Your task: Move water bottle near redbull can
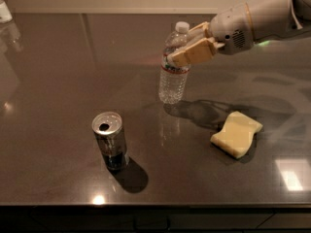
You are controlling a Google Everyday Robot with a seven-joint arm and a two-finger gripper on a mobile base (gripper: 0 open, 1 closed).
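The water bottle, clear and ribbed with a white cap, stands upright at the middle of the dark table. My gripper reaches in from the right and is shut on the bottle's upper part, with one tan finger in front and one behind. The bottle's base is at or just above the tabletop. The redbull can, silver with a dark drinking hole, stands upright to the front left, well apart from the bottle.
A pale yellow sponge lies to the front right of the bottle. A pale object sits at the far left corner. The table's front edge runs along the bottom of the view.
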